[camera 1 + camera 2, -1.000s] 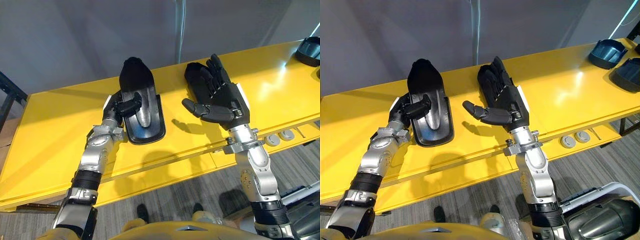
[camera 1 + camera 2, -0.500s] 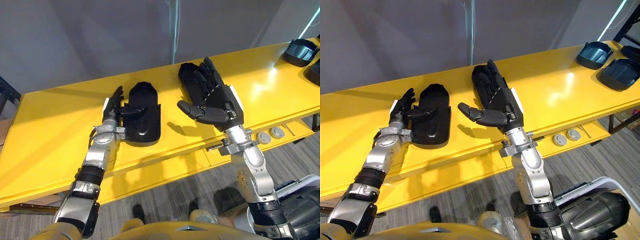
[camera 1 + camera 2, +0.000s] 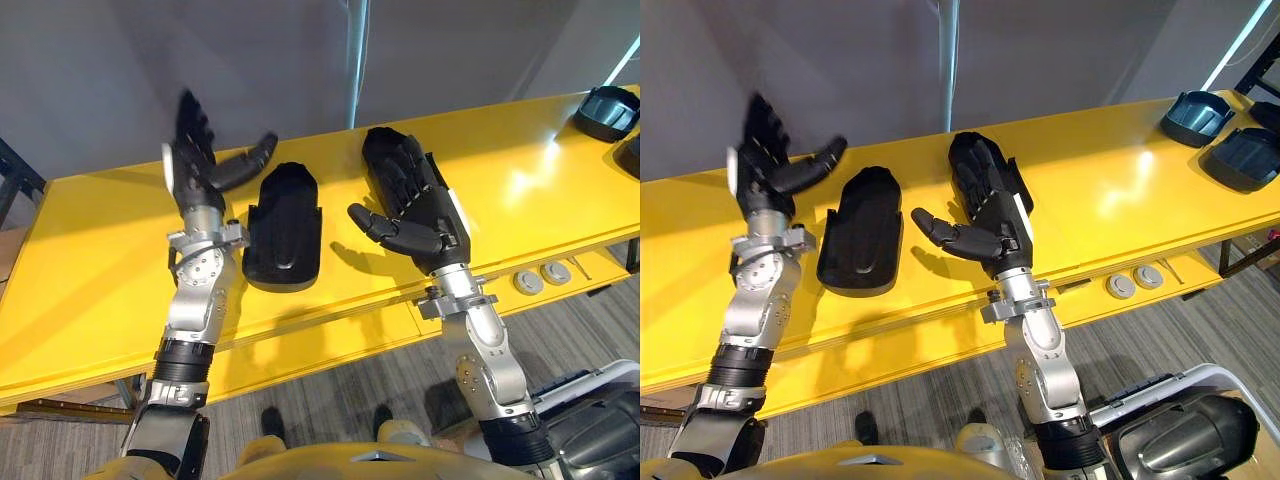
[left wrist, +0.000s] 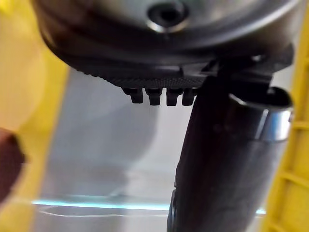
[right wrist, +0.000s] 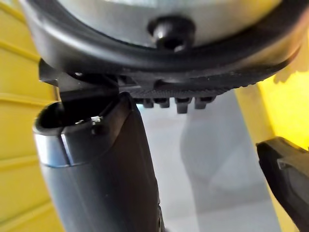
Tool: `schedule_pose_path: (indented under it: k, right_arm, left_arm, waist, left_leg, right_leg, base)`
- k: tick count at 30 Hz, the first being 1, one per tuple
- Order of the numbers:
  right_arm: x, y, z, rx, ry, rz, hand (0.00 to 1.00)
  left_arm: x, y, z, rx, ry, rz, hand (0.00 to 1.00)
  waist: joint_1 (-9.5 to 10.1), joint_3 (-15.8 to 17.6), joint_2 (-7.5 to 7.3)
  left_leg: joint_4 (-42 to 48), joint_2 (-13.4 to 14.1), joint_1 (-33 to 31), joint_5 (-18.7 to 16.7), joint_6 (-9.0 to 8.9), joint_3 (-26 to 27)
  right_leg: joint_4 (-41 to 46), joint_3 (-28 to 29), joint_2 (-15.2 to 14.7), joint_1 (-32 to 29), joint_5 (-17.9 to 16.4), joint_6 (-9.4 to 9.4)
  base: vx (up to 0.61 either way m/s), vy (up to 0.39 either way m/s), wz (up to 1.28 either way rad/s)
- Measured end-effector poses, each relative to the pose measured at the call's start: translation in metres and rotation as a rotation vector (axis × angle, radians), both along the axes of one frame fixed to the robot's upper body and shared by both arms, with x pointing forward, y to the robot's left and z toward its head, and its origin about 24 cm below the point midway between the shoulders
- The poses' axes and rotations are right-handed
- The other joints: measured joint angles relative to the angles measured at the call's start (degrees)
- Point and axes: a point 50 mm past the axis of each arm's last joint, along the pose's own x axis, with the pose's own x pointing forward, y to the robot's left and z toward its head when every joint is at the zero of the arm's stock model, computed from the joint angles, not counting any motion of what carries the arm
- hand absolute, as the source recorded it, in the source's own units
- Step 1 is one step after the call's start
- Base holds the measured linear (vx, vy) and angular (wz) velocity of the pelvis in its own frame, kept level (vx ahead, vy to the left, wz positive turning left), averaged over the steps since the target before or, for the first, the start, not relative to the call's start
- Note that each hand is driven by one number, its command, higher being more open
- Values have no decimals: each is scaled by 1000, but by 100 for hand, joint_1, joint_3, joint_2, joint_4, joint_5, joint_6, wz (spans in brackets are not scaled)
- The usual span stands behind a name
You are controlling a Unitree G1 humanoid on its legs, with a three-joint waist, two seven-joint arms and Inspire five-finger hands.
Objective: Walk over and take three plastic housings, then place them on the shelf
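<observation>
Housing (image 3: 283, 225) of black plastic lies flat on the yellow bench (image 3: 100, 260) between the two hands, held by neither; left hand (image 3: 195, 160) hangs raised just left of it, fingers spread; right hand (image 3: 425, 205) holds straight fingers over a second housing (image 3: 377, 145). Shell looks light, stiff and smooth, likely slippery; its raised side rim seems the surest place to pinch.

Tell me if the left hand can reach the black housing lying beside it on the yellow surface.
Probably yes: the left hand hovers open just beside the housing, with nothing between them.
</observation>
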Motion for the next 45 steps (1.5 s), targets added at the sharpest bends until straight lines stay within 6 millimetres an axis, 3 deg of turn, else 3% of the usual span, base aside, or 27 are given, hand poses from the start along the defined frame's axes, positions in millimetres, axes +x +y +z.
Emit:
schedule_pose_path:
  k: [2,4,6,10,11,20,24,29,32,36,40,45]
  right_arm:
    - [0,3,-1,11,6,-11,100]
    - [-1,5,-1,11,5,-33,100]
    - [-1,4,-2,18,11,-59,100]
    - [-2,3,-2,32,11,-81,100]
    - [-7,-9,-7,44,25,-176,100]
    - [-16,-18,-17,34,58,-214,100]
    - [-27,-31,-18,-101,44,-297,100]
    - [-49,-38,5,-419,-147,-392,100]
    - [-57,-37,19,-486,-271,-403,100]
    - [-66,-40,21,-498,-308,-408,100]
    - [-71,-42,15,-492,-269,-331,100]
    - [-78,-31,5,-477,-229,-116,100]
  left_arm:
    - [-16,-3,15,-26,-116,-16,100]
    - [-34,-5,16,-65,-174,-20,100]
    - [-49,-3,3,-93,-149,-7,100]
    - [-67,8,-22,-103,-57,37,100]
    - [-97,25,-34,-148,-57,60,100]
    - [-102,25,-42,-140,-18,54,100]
    - [-107,25,-51,-145,25,47,100]
    - [-113,24,-61,-178,70,16,100]
    - [-113,21,-63,-188,82,0,100]
    - [-111,12,-65,-200,95,-43,100]
    - [-110,9,-65,-217,101,-55,100]
    - [-110,10,-67,-233,111,-41,100]
  waist:
    - [27,-36,52]
    - [46,-83,126]
    - [98,-146,221]
    - [192,-179,250]
    - [439,-398,89]
    - [438,-407,76]
    - [433,-400,67]
    - [432,-382,35]
    - [411,-359,-4]
    - [389,-327,-71]
    - [361,-326,-71]
    - [331,-322,-73]
  left_leg:
    - [-1,-1,14,0,0,-5]
    - [-1,-4,46,-3,-4,-25]
    - [-1,5,82,-20,-26,-91]
    - [-2,13,52,-51,-75,-205]
    - [-1,-44,-32,-40,-49,-394]
    - [-1,-60,-64,-34,-43,-468]
    - [-1,-79,-151,-12,-31,-531]
    - [-1,-70,-195,-45,-61,-468]
    - [-2,-37,-206,-60,-68,-322]
    - [-2,-17,-195,-79,-72,-243]
    - [-2,-10,-195,-80,-54,-212]
    - [-1,19,-159,-92,-71,-123]
  right_leg:
    - [-12,-1,-2,19,-11,-18]
    - [-82,-28,-3,95,0,-1]
    - [-163,-156,2,202,-20,8]
    - [-261,-303,17,300,-30,26]
    - [-363,-489,-4,423,3,12]
    - [-361,-560,-14,426,1,12]
    - [-362,-627,-23,392,-2,12]
    - [-362,-542,-20,276,-23,41]
    - [-348,-391,-4,192,-19,47]
    - [-333,-315,10,162,-13,54]
    - [-320,-285,15,139,-1,62]
    - [-272,-182,34,95,11,32]
  base:
    - [0,0,0]
    - [1,-2,4]
    - [-20,-12,19]
    - [-20,-7,16]
    - [0,0,5]
    - [0,0,3]
    - [-4,1,10]
    - [-12,-1,-4]
    - [0,-5,-24]
    - [16,-13,-11]
    - [16,-4,-3]
    - [17,-10,-10]
